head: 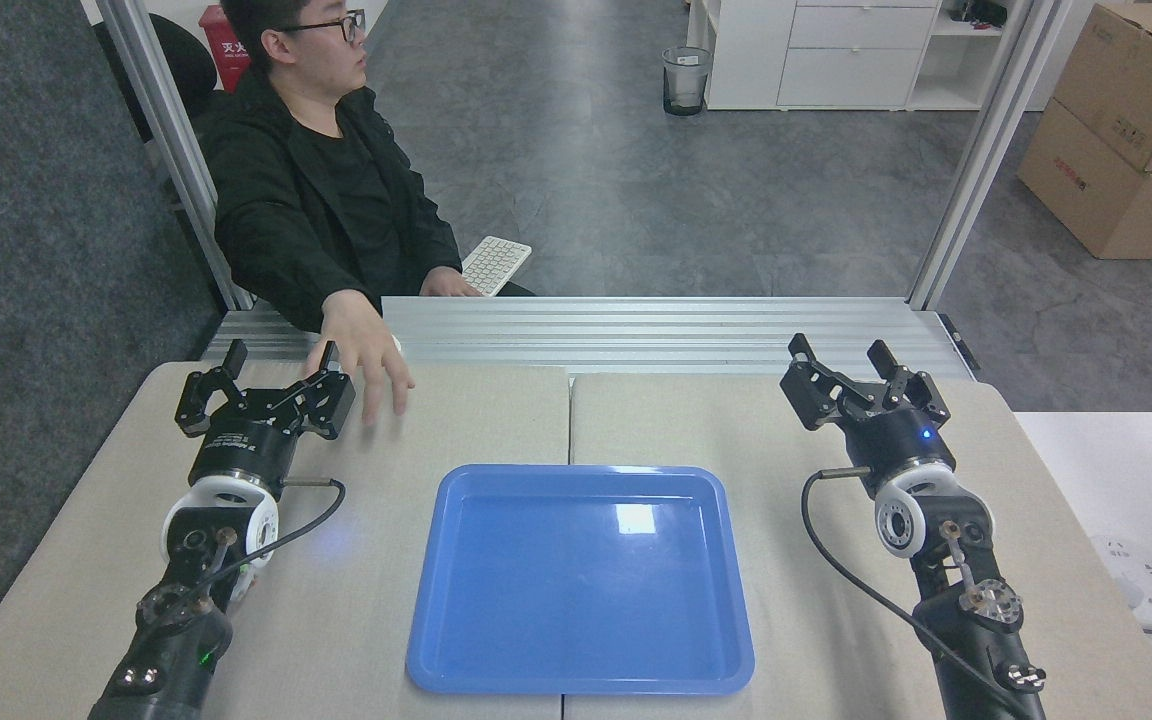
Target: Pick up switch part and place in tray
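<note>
Left of the blue tray (581, 580), the left gripper (281, 375) hovers over the table (386, 560), fingers spread wide and empty; right of the tray, the right gripper (841, 358) is likewise spread and empty. A person's hand (364, 350) rests beside the left gripper. The switch part cannot be made out.

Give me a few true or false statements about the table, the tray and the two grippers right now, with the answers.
1. The blue tray holds nothing. True.
2. The left gripper grips a part. False: its jaws are open and hold nothing.
3. A person's hand reaches over the table near the left gripper. True.
4. The right gripper rests inside the tray. False: it is off to the tray's right, open.
5. A white keyboard lies in the tray. False: it is beyond the table.
</note>
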